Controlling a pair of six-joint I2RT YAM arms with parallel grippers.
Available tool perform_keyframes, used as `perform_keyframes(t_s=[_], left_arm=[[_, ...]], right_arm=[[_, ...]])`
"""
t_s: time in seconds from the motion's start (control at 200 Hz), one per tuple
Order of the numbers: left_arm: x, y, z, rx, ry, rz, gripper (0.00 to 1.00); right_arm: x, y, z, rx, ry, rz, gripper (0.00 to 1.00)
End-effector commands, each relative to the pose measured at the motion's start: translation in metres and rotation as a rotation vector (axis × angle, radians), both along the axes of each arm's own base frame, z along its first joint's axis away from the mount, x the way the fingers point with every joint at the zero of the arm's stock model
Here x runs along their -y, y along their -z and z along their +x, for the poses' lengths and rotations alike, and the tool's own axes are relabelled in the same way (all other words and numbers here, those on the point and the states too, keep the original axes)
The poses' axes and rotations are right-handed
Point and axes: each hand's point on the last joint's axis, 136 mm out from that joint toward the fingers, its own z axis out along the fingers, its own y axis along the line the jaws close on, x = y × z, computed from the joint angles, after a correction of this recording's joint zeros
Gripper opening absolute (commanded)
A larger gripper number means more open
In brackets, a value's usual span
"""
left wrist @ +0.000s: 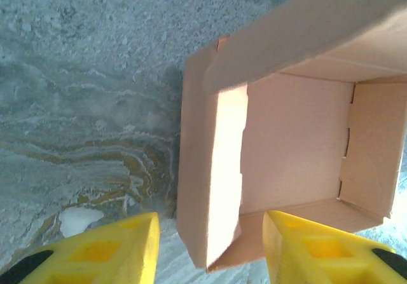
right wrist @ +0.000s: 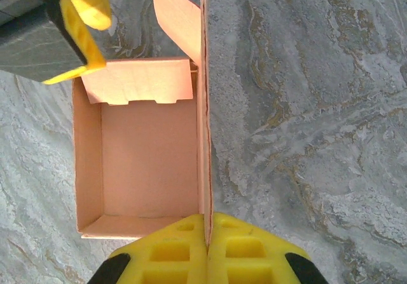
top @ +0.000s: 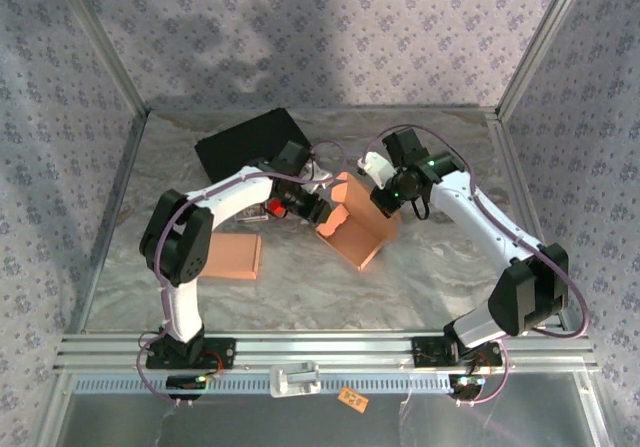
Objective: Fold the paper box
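The paper box (top: 355, 235) is a pink cardboard carton standing open at the table's centre, its walls raised. My right gripper (right wrist: 208, 233) is shut on the top edge of one thin side wall (right wrist: 205, 138), with the box's open inside (right wrist: 149, 157) to the left of it. My left gripper (left wrist: 210, 246) is open. Its yellow fingers (left wrist: 114, 249) stand on either side of the adjoining, doubled side wall (left wrist: 213, 169) with a gap on each side. From above, the left gripper (top: 322, 212) is at the box's left and the right gripper (top: 388, 199) at its upper right.
A flat pink cardboard piece (top: 232, 255) lies left of the box, near the left arm. A black flat object (top: 247, 139) rests at the back left. Metal frame rails (top: 300, 352) border the marbled table on all sides.
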Motion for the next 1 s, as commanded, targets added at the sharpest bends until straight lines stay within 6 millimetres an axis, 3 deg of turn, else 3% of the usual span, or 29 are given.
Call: perform_keyframes(t_s=[0.0,0.37,0.555,0.73,0.835,0.909,0.994], left_arm=[[0.001,0.007,0.01,0.014,-0.022,-0.005,0.46],[0.013,0.03,0.002,-0.051,0.007,-0.033,0.41],[0.013,0.041,-0.001,-0.083,0.001,-0.025,0.25],[0.015,0.045,-0.008,-0.084,0.0,0.003,0.22],[0.008,0.053,-0.009,-0.064,-0.043,0.08,0.18],[-0.001,0.06,-0.007,-0.038,-0.094,0.151,0.08],[-0.015,0.065,-0.005,0.015,-0.157,0.262,0.07]], right_arm=[[-0.004,-0.005,-0.005,-0.008,-0.044,0.017,0.0],[-0.007,0.0,-0.007,-0.027,-0.04,0.035,0.0],[-0.007,-0.001,-0.004,-0.024,-0.036,0.038,0.0],[-0.008,0.0,-0.001,-0.025,-0.029,0.036,0.0],[-0.009,0.0,0.0,-0.023,-0.026,0.04,0.0],[-0.008,0.0,0.001,-0.022,-0.02,0.041,0.0],[-0.008,0.0,0.003,-0.019,-0.01,0.038,0.0]])
